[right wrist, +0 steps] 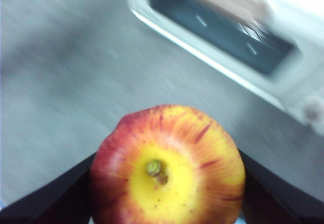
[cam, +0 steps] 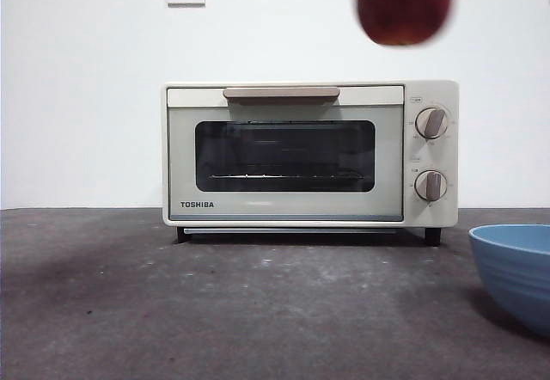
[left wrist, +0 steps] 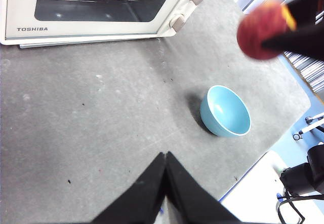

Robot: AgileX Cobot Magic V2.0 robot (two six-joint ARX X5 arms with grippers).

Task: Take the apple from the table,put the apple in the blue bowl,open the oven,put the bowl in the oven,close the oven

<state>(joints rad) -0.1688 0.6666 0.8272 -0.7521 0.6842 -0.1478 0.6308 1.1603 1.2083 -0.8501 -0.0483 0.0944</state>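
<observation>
Right wrist view shows the apple (right wrist: 167,165) filling the lower middle, clamped between the two black jaws of the right gripper (right wrist: 167,183), one jaw pressed against each side. Its skin is red with orange streaks running down from a yellow patch around a short greenish-brown stem, and small brown specks dot the yellow. Behind it, blurred, lie the dark grey table (right wrist: 61,82) and the cream-white toaster oven (right wrist: 283,82) with its dark glass door.

Front view shows the same apple (cam: 406,6) as a dark red, out-of-focus round shape held high in the air, above the oven's top right corner. The TOSHIBA oven (cam: 309,152) stands closed on the table, with a beige bar handle (cam: 281,93), two round knobs (cam: 430,123) and a wire rack (cam: 284,175) visible through the glass. The blue bowl (cam: 516,272), muted blue with faint ridges, sits at the right edge, empty side facing up.

Left wrist view shows the left gripper (left wrist: 165,181) with its jaws pressed together, holding nothing, raised above bare table; the bowl (left wrist: 225,111) rests beyond it, well below the lifted apple (left wrist: 263,30).
</observation>
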